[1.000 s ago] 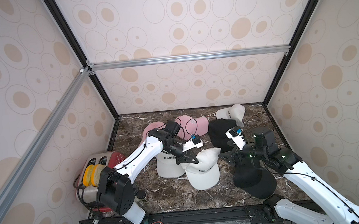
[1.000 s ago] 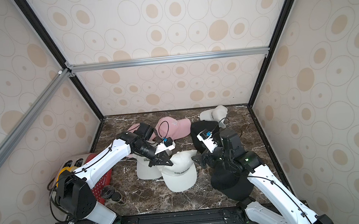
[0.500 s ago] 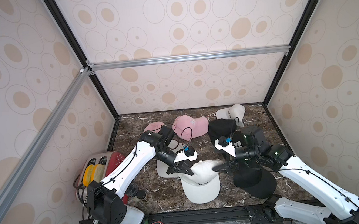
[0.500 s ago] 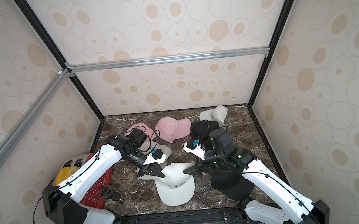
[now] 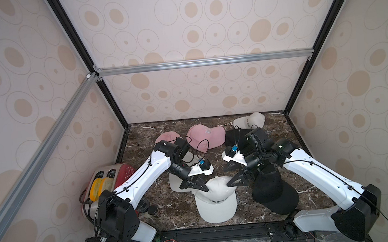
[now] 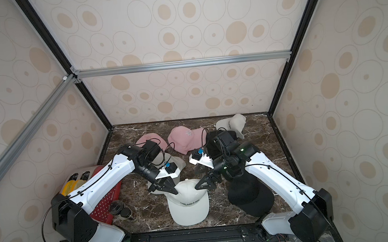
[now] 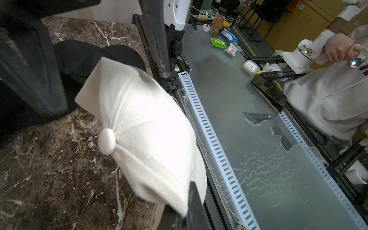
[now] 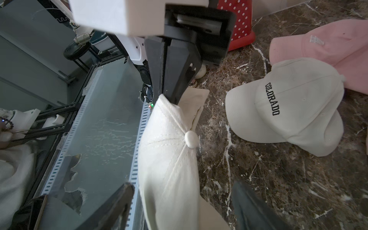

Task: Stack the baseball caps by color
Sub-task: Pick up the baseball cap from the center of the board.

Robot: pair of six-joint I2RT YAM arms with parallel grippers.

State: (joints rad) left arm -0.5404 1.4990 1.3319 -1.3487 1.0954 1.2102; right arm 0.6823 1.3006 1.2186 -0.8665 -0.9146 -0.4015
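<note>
My left gripper [image 5: 203, 189] is shut on the crown edge of a white "COLORADO" baseball cap [image 5: 215, 202] near the front of the table; the pinch shows in the left wrist view [image 7: 185, 216]. My right gripper [image 5: 229, 184] stands open, its fingers [image 8: 119, 201] on either side of the same cap's crown [image 8: 171, 159] and apart from it. A second white cap [image 8: 288, 111] lies under the left arm, a third [image 5: 248, 121] at the back right. Two pink caps [image 5: 205, 136] [image 5: 165, 137] lie at the back. One black cap [image 5: 273, 193] lies under the right arm, another [image 5: 231, 135] behind it.
A red toaster [image 5: 121, 175] with yellow slices stands at the left wall. Two small jars [image 5: 151, 210] sit beside the left arm's base. The table's front edge with its slotted rail [image 7: 209, 129] runs close to the held cap.
My left gripper has pulled the white cap from the middle toward the front. The right arm has swung in to the cap's other side, and its jaws have narrowed a little.
</note>
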